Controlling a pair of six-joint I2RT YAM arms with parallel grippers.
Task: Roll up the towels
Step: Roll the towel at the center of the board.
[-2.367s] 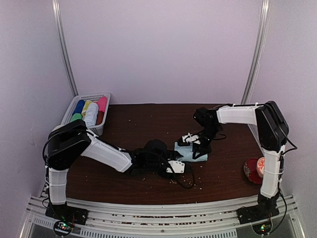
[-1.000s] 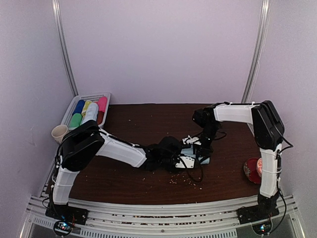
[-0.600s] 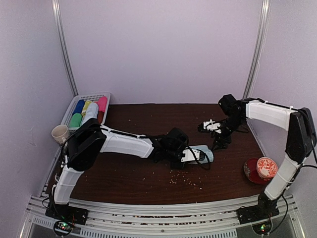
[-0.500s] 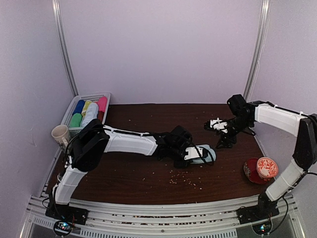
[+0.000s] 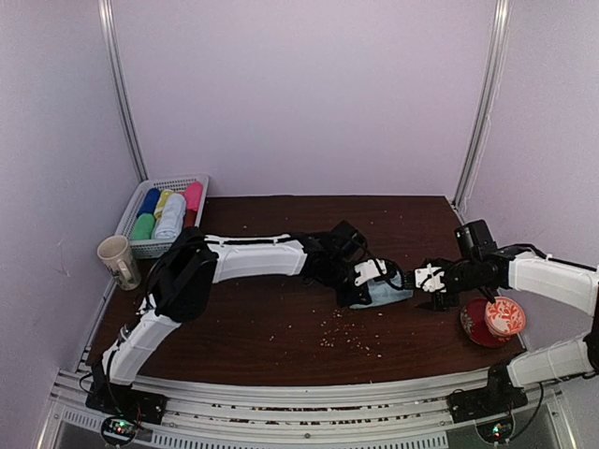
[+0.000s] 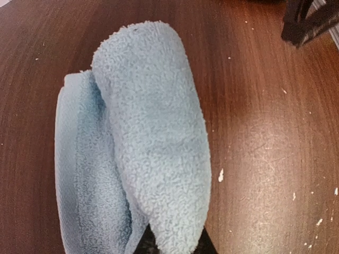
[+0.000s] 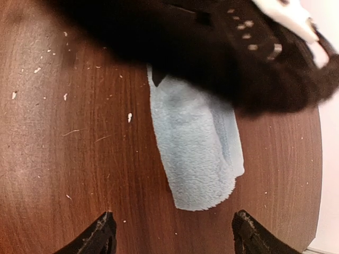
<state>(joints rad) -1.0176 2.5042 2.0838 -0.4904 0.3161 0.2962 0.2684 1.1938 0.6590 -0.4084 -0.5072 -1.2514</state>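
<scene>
One pale blue towel [image 6: 153, 159], loosely rolled, lies on the wooden table [image 5: 253, 318] left of the red dish [image 5: 491, 321]. End farthest from dish: pinched by the left gripper [image 5: 365, 288], jaws narrow. Between towel and dish: the right gripper [image 7: 175, 235], jaws wide, empty.

From my remote seat I saw a booth closed in by plain, pale lilac walls, the back wall [image 5: 309, 94] flat and unmarked, with a thin metal strip [image 5: 122, 94] climbing it above the desk's far left corner and another strip [image 5: 484, 94] above the far right corner. The desk [image 5: 262, 327] was dark brown wood grain, dusted with pale crumbs [image 5: 332, 339] mostly toward its near edge, where a slotted aluminium rail [image 5: 299, 398] ran the whole width. The light was soft and even, and it laid a faint sheen on the grain.
</scene>
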